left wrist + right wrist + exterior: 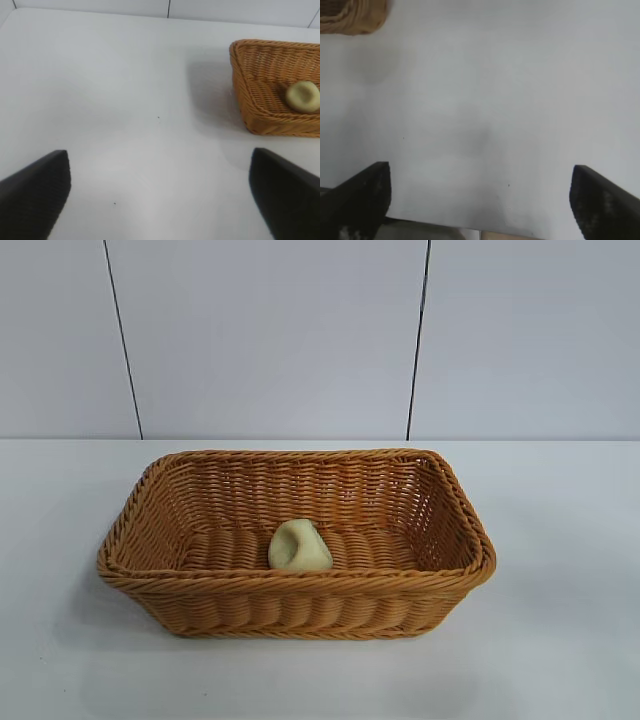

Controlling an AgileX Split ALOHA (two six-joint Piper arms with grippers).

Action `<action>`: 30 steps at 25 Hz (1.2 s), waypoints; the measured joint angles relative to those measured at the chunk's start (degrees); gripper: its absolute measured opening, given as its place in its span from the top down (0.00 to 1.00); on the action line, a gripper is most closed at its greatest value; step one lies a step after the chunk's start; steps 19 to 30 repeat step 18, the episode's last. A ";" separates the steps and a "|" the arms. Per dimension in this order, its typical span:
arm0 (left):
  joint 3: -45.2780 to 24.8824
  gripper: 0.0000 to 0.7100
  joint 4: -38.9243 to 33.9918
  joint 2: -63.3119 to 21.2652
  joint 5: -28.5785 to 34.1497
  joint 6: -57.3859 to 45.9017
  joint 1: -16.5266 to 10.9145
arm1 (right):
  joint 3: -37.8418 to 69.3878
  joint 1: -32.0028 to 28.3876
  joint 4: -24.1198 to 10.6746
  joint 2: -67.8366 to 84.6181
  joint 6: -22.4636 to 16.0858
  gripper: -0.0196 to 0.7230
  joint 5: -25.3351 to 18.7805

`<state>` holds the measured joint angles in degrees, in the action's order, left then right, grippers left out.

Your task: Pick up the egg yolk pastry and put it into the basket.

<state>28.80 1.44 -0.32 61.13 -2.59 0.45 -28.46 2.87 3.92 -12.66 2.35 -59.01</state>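
The left gripper [160, 197] hovers over bare white table [125, 100], its claw spread wide and holding nothing. The basket [300, 605] stands mid-table, and the egg yolk pastry [299, 547] lies on its floor against the near wall. The right gripper [480, 200] hangs above the table's near edge, also spread wide and empty.

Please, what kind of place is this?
Probably a robot test bench, not a kitchen: a bare white table, plain grey wall panels, and one basket holding a pastry. Both grippers hang open over the table.
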 joint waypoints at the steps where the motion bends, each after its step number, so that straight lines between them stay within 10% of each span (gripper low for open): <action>1: 0.00 0.02 0.00 0.00 0.00 0.00 0.00 | 0.08 0.00 0.00 1.75 0.00 0.04 0.00; 30: 0.00 0.02 0.00 0.00 0.00 0.00 0.00 | 0.08 0.00 -0.17 12.88 0.00 0.04 0.00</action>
